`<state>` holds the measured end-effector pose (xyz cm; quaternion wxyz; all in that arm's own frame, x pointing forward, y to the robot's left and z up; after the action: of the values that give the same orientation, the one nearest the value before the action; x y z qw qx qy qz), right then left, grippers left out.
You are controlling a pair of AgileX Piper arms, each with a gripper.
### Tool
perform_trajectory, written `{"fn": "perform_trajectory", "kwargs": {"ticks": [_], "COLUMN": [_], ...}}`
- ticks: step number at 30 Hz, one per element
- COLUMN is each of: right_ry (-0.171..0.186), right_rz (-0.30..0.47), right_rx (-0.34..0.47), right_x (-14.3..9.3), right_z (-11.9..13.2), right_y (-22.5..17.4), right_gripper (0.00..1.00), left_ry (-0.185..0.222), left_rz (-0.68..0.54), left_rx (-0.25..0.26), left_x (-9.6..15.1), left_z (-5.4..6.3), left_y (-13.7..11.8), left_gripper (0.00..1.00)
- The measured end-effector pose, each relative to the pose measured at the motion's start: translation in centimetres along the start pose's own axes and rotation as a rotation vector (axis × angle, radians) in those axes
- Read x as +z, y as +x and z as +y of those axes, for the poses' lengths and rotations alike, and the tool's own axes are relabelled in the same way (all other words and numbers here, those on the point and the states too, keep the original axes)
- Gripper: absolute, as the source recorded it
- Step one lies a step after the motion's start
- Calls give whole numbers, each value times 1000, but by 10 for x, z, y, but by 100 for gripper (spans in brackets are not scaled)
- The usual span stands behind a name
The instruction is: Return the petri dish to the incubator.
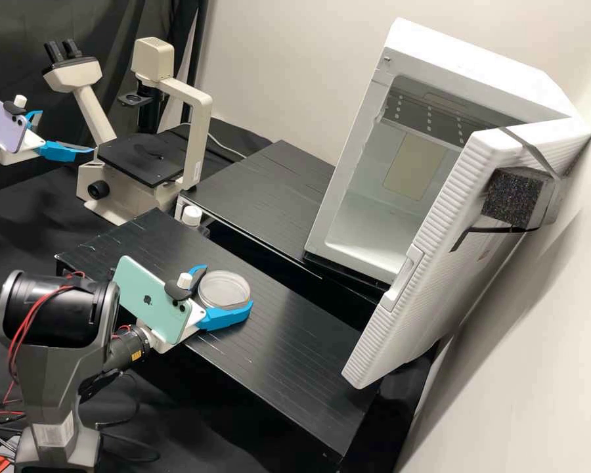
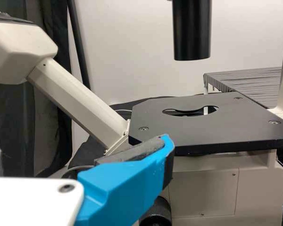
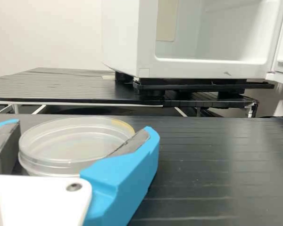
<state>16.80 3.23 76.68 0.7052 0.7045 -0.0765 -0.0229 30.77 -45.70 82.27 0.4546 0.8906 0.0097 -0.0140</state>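
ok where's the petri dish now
The petri dish is just left of centre in the high view, at the right pincer, over the nearer black table.

I see a cream metal-framed microscope (image 1: 194, 144) with a flat black stage (image 1: 131, 164), upper left. The boxy white plastic incubator (image 1: 486, 62), upper right, has a white door (image 1: 466, 217) with fine ribbed stripes (corduroy, to my eye). The shallow round plastic petri dish (image 1: 224, 289), lower centre, is colourless.
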Motion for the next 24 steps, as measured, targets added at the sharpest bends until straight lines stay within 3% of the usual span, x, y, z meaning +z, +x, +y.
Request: {"fn": "perform_trajectory", "kwargs": {"ticks": [19, 24], "right_ry": [5, 9], "right_rz": [15, 58], "right_rx": [-25, -14], "right_x": [3, 3], "right_z": [-4, 4], "right_y": [6, 9], "right_gripper": [0, 0], "left_ry": [0, 0], "left_rz": [0, 0], "left_rx": [0, 0], "left_x": [0, 0], "left_z": [0, 0], "left_y": [0, 0], "left_gripper": [100, 100]}}
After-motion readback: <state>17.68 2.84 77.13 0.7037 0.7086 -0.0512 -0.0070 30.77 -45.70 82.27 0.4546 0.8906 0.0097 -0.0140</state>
